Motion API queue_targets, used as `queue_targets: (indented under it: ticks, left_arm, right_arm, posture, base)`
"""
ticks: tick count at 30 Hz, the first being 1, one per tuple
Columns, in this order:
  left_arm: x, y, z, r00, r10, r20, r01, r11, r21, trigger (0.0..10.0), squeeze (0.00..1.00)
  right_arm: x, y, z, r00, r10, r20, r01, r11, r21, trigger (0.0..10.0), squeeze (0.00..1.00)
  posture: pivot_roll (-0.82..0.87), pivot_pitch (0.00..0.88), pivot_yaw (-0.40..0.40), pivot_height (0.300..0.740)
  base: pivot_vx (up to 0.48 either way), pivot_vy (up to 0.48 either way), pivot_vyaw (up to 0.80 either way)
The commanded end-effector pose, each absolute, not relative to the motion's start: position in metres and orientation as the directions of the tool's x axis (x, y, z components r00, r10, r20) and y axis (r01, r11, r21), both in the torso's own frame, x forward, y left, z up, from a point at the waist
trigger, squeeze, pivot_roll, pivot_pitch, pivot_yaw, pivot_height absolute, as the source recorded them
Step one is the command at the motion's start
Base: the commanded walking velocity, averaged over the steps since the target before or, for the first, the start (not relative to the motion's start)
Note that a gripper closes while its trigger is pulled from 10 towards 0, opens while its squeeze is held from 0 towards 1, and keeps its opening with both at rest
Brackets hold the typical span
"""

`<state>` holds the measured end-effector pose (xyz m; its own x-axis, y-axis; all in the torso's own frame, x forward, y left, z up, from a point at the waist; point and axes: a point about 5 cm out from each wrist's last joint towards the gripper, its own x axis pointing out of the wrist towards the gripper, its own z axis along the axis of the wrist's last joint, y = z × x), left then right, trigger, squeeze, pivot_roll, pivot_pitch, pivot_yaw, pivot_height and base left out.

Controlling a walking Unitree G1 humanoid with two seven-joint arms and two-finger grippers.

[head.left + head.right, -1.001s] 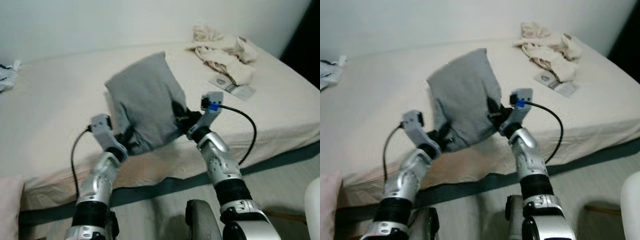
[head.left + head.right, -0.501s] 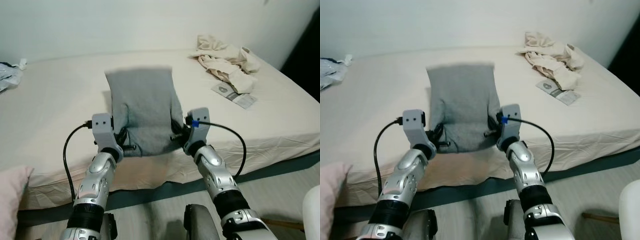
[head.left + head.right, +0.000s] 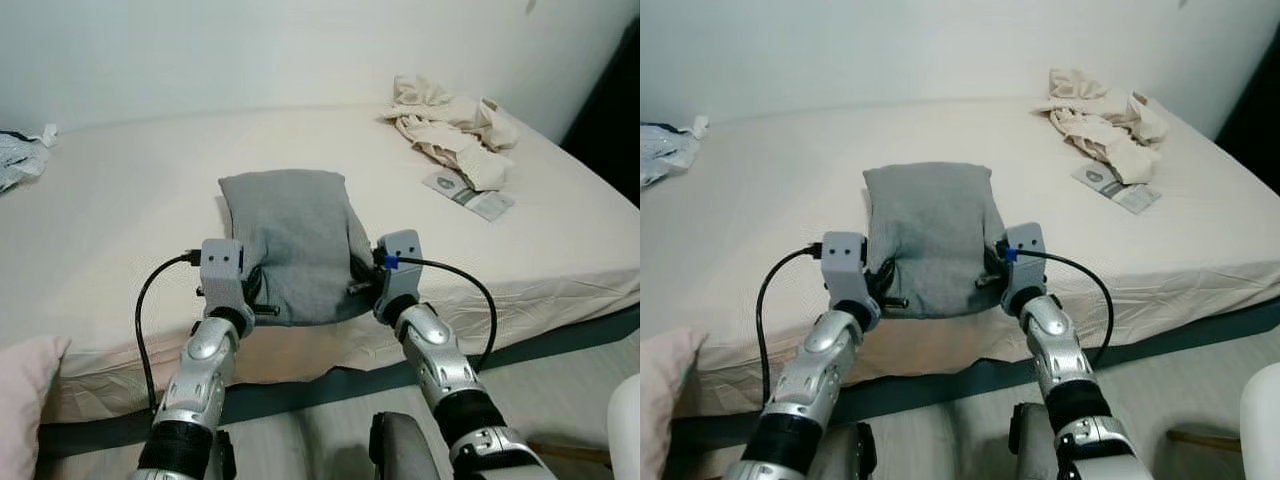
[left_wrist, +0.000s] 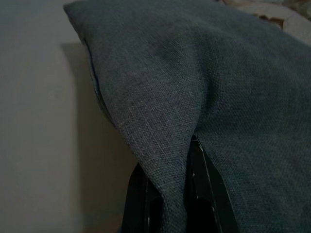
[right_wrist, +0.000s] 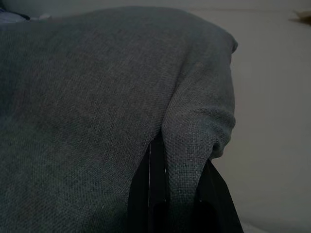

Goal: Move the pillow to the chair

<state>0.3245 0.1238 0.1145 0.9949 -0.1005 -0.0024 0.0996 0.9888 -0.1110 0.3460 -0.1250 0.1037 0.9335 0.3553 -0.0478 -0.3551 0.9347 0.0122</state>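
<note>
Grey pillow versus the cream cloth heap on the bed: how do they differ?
The grey pillow is dark, smooth and near the bed's front edge; the cream cloth heap is pale, crumpled and far back at the right. The left gripper and right gripper pinch the pillow; the heap lies untouched. Only the heap rests on the bed.

Both claws, left claw point(image 3: 257, 290) and right claw point(image 3: 361, 272), grip the grey pillow point(image 3: 295, 240) above the bed point(image 3: 120, 220).

Head views soft, evenly lit, sharp; wrist views dim and grainy
</note>
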Motion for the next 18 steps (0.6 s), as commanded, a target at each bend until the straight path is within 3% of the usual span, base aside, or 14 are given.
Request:
queue_targets:
  ticks: [1,12,18]
  left_arm:
    - [0.3254,0.133,0.1271,0.996,-0.04,0.08,0.048,0.994,-0.099,10.0,0.0]
    - [0.3238,0.1318,0.1262,0.995,-0.05,0.083,0.057,0.995,-0.087,10.0,0.0]
    - [0.3226,0.1347,0.1249,0.995,-0.036,0.088,0.043,0.996,-0.083,10.0,0.0]
  right_arm:
    - [0.3443,-0.1238,0.1062,0.931,0.364,-0.021,-0.364,0.931,-0.006,10.0,0.0]
    - [0.3445,-0.119,0.1074,0.93,0.368,-0.013,-0.368,0.93,-0.018,10.0,0.0]
    - [0.3442,-0.117,0.1066,0.928,0.372,-0.018,-0.372,0.927,-0.05,10.0,0.0]
  posture:
    - [0.0,0.023,-0.019,0.602]
    - [0.0,0.025,-0.009,0.642]
    - [0.0,0.034,-0.012,0.642]
  base:
    - [0.0,0.0,0.0]
    - [0.0,0.0,0.0]
    - [0.0,0.0,0.0]
